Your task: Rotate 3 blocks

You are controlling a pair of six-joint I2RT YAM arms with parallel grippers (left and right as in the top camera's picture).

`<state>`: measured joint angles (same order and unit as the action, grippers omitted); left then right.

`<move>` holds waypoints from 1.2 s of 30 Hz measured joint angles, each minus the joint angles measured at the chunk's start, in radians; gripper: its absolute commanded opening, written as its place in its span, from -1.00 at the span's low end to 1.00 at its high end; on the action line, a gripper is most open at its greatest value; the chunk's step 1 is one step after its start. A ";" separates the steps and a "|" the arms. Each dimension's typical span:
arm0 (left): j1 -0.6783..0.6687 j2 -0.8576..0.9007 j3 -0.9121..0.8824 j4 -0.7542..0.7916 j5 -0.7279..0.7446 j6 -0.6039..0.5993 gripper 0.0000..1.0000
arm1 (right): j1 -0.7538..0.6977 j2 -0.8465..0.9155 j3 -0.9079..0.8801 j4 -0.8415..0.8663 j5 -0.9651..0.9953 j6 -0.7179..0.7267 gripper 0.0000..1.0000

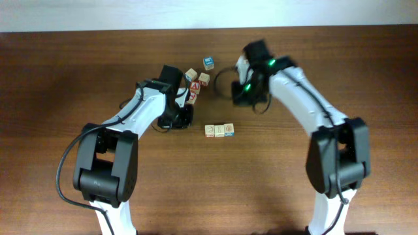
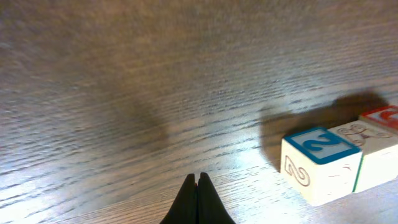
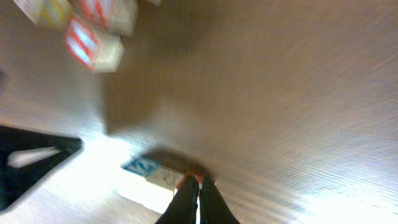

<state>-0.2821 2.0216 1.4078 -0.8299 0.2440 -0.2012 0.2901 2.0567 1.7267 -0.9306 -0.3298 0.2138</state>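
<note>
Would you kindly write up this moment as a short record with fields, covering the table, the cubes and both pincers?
surface: brown wooden table
row: three small wooden alphabet cubes, side by side in a line, mid-table
cluster: loose wooden alphabet cubes behind the row, some red-lettered
left pincer: shut, empty, short of the row's end
right pincer: shut, empty, pointing toward the row; contact unclear

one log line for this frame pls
block row: three touching, side by side | left claw: shut, empty, near row, not touching | right claw: shut, empty | loose blocks: clustered apart from row
</note>
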 measured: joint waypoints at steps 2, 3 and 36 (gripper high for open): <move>0.015 -0.003 0.061 -0.059 -0.002 0.000 -1.00 | -0.061 -0.034 0.159 -0.225 -0.063 -0.039 -0.91; 0.023 -0.018 0.098 -0.072 -0.002 0.000 -1.00 | -0.098 -0.092 0.241 -0.303 -0.105 -0.066 -0.91; -0.057 -0.029 -0.023 0.000 0.105 -0.198 -1.00 | -0.135 -0.043 -0.492 0.383 -0.380 -0.200 -0.91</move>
<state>-0.3393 1.9926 1.3853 -0.8299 0.3492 -0.3988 0.1555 2.0136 1.2350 -0.5476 -0.7097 0.0143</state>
